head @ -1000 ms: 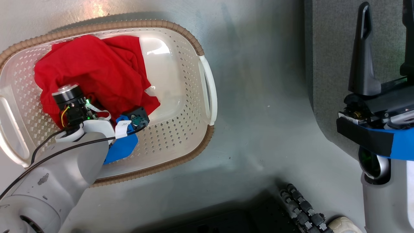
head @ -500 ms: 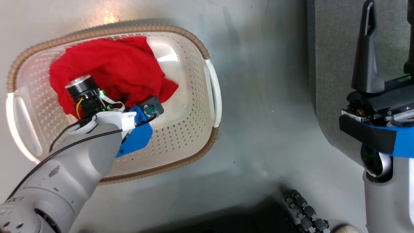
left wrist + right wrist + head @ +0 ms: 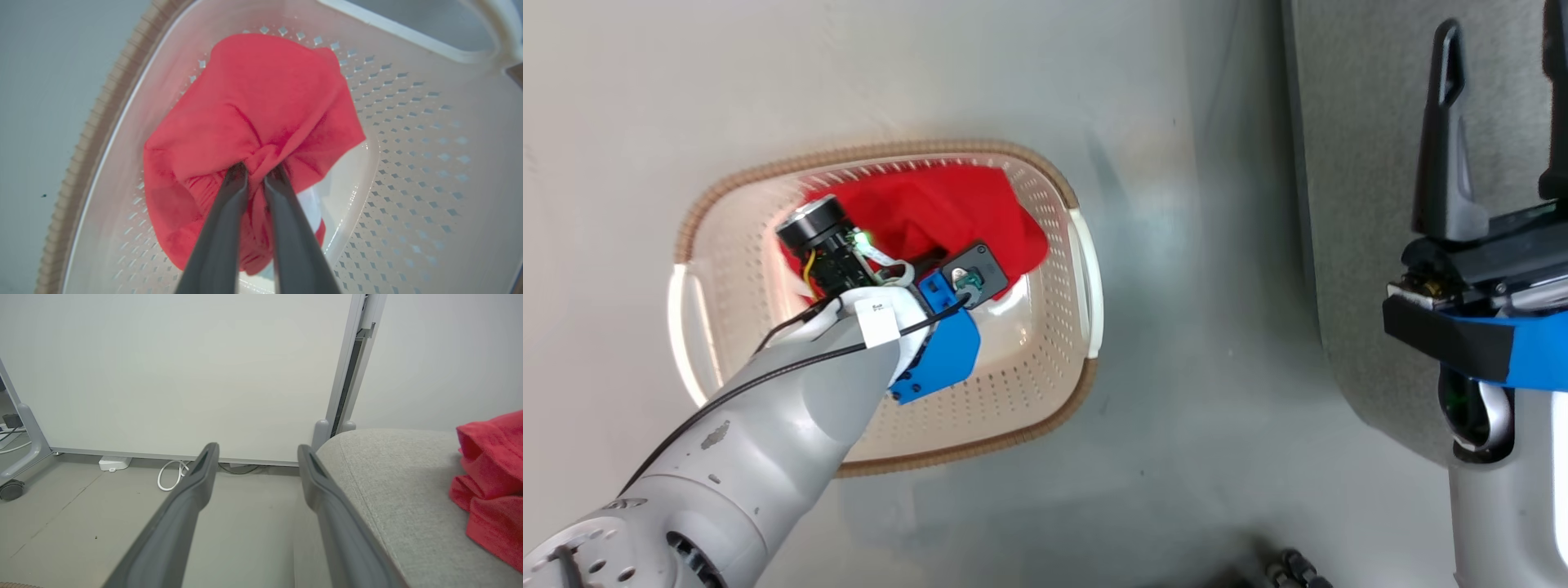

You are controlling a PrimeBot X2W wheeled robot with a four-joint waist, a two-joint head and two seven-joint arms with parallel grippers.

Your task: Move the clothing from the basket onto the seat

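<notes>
In the left wrist view, the left gripper (image 3: 257, 169) has its two fingers drawn almost together, pinching a gathered fold of a red garment (image 3: 265, 94) at the middle of the frame. The cloth bunches up to the fingertips and spreads out above and to the left of them, inside the basket (image 3: 408, 163). A white patch shows just right of the fingers, under the red folds (trim or print, I cannot tell).

The head view puts the basket (image 3: 1045, 425) at center left on the grey floor (image 3: 849, 73), with the garment (image 3: 964, 212) in its upper part and the left arm reaching in from the lower left.

The right gripper (image 3: 257, 448) is wide open and holds nothing. In its wrist view the seat (image 3: 388, 469) fills the lower right, and a second garment (image 3: 490, 469), also red, lies on it at the right edge. In the head view the seat (image 3: 1364, 163) runs down the right side, well apart from the basket.
</notes>
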